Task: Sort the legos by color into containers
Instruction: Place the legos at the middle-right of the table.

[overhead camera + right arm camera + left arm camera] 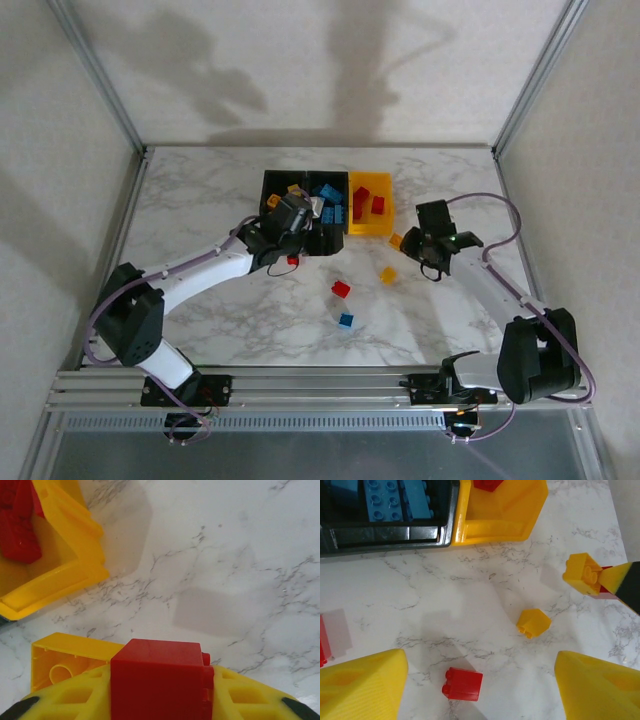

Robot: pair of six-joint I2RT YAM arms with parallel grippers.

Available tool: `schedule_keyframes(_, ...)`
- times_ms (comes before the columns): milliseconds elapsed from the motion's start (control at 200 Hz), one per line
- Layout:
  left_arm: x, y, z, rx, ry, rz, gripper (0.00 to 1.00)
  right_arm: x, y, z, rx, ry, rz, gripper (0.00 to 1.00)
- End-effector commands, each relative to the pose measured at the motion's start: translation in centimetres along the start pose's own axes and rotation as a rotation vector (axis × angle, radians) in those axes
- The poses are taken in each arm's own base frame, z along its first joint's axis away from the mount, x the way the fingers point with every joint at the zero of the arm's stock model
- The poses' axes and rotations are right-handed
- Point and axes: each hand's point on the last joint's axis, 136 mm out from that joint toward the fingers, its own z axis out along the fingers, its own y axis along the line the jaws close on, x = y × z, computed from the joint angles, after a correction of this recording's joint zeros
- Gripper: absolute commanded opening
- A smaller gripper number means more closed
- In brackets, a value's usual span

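Observation:
My right gripper (160, 695) is shut on a red lego (159, 672), held low over the marble just right of the yellow container (368, 216). A yellow lego (62, 662) sits against the red one's left side; the left wrist view shows that pair as a yellow lego (583, 573) with red behind it. My left gripper (480, 657) is open and empty, high above a loose red lego (463, 684). It hangs by the black containers (300, 243). A yellow lego (534, 622) and a blue lego (346, 320) lie loose on the table. Blue legos (395, 500) fill the middle container; red legos (17, 525) lie in the yellow one.
Another red lego (292, 260) lies under my left arm, in front of the black containers. Open marble stretches to the left and toward the near edge. Metal frame posts (100, 75) border the table's back corners.

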Motion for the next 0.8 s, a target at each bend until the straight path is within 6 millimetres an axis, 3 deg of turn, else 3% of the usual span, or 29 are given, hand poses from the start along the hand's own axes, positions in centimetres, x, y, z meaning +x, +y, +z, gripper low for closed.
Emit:
schedule_keyframes(0, -0.7, 0.5, -0.7, -0.011, -0.037, -0.024, 0.77, 1.4, 0.2, 0.5, -0.015, 0.04, -0.012, 0.29)
schedule_keyframes(265, -0.5, 0.3, -0.1, 0.001, -0.019, -0.021, 0.77, 3.2, -5.1, 2.4, 0.098, 0.053, 0.069, 0.31)
schedule_keyframes(476, -0.5, 0.4, -0.2, 0.0, -0.02, -0.027, 0.77, 4.0, -5.6, 3.9, 0.121, 0.082, 0.07, 0.34)
schedule_keyframes(601, -0.4, 0.5, -0.3, -0.006, -0.024, -0.027, 0.77, 3.8, -5.6, 3.9, 0.121, 0.076, 0.077, 0.51)
schedule_keyframes(796, -0.5, 0.5, -0.2, -0.007, -0.023, -0.026, 0.77, 3.8, -5.9, 3.8, 0.134, 0.073, 0.076, 0.6)
